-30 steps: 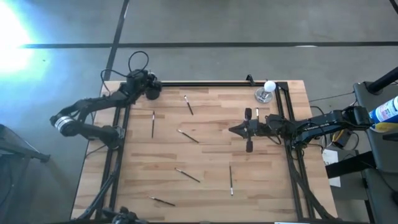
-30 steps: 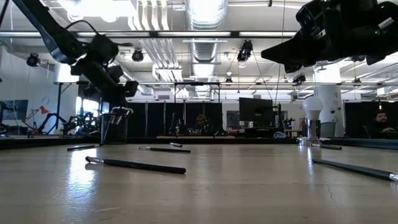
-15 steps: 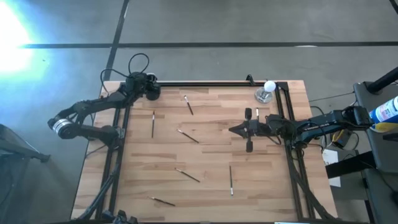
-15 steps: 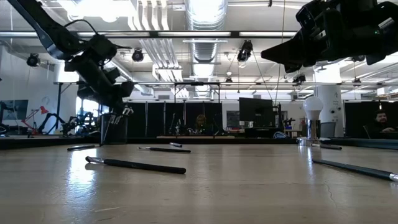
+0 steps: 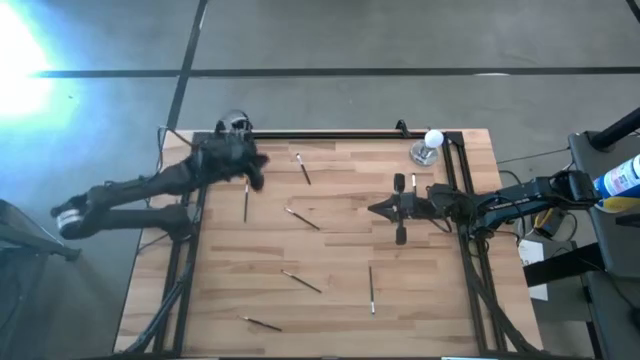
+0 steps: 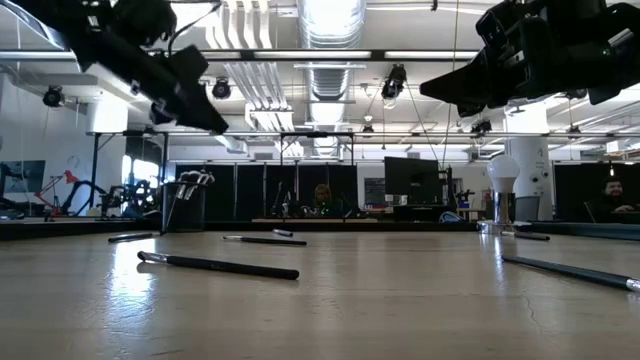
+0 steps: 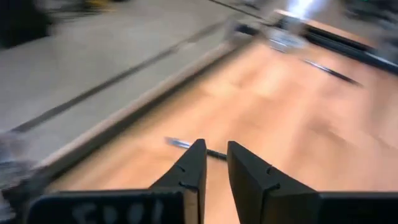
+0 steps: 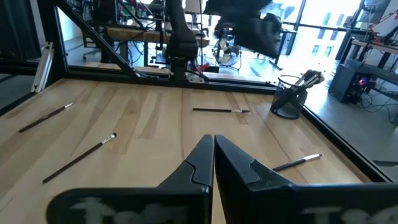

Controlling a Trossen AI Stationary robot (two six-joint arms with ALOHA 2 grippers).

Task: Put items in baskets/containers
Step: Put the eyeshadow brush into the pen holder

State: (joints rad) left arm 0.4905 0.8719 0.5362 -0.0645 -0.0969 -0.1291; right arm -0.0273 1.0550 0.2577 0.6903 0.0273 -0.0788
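Left gripper [image 5: 255,168] has been pulled off the cup [image 5: 234,123] since half a second ago and is now seen over the wood just beside it, toward the table middle; in the low view it has been lifted well above the cup [image 6: 183,203]. Its fingers [image 7: 191,169] are seen with only a narrow gap, nothing held. Right gripper [image 5: 378,209] is unchanged, parked over the right side of the table [image 5: 340,250], fingers [image 8: 202,158] closed together, nothing gripped.

Nearest the front edge, three thin dark sticks are laid flat and well apart: one at the left [image 5: 260,323], one toward the middle [image 5: 301,282], one right of it [image 5: 371,289]. Farther in, a stick [image 5: 302,218] lies mid-table and another [image 5: 245,200] sits just below the left gripper. A further stick [image 5: 302,168] lies near the back rail. The cup stands upright at the back left corner, black, short, with pale-tipped brushes [image 8: 309,78] poking out of the top.
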